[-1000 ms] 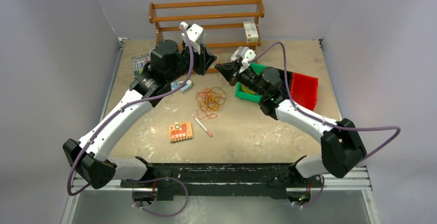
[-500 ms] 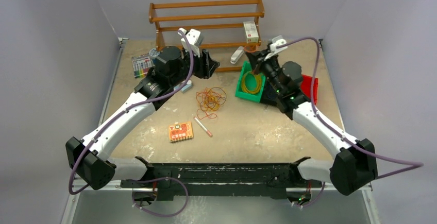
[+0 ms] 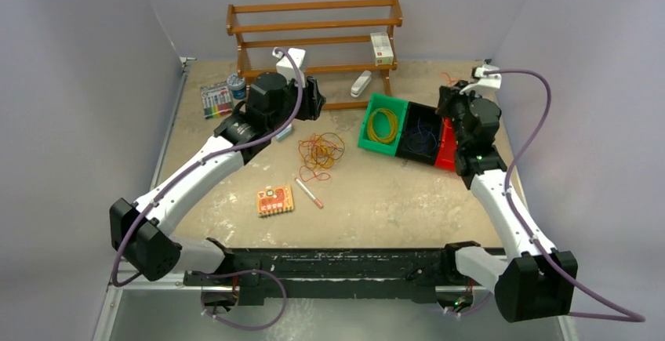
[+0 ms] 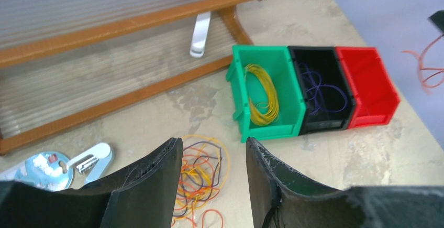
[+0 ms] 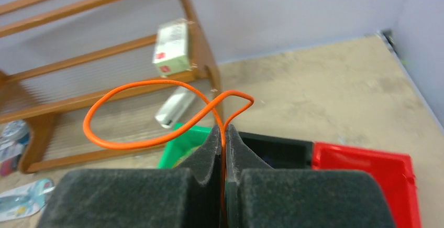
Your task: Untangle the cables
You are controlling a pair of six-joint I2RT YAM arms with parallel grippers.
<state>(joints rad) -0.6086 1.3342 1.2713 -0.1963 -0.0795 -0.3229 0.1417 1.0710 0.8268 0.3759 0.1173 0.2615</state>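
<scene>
The cables (image 3: 320,153) lie as a loose tangle of yellow, orange and dark blue loops at mid table; they also show in the left wrist view (image 4: 201,170). My left gripper (image 3: 312,99) hangs open and empty behind and above the tangle, and its jaws (image 4: 212,149) frame it. My right gripper (image 3: 452,94) is raised above the black and red bins and is shut (image 5: 224,129) on one orange cable (image 5: 128,143), whose loop sticks up out of the jaws. A yellow coil lies in the green bin (image 3: 390,102) and a blue cable lies in the black bin (image 3: 423,108).
A red bin (image 4: 374,118) stands beside the black one, partly hidden by my right arm in the top view. A wooden rack (image 3: 314,23) with a white box (image 3: 382,47) stands at the back. An orange board (image 3: 274,200) and a pen (image 3: 308,192) lie near the tangle.
My right arm has swung from near the left gripper, over the green bin, to above the black and red bins, carrying the orange cable. My left arm has shifted slightly.
</scene>
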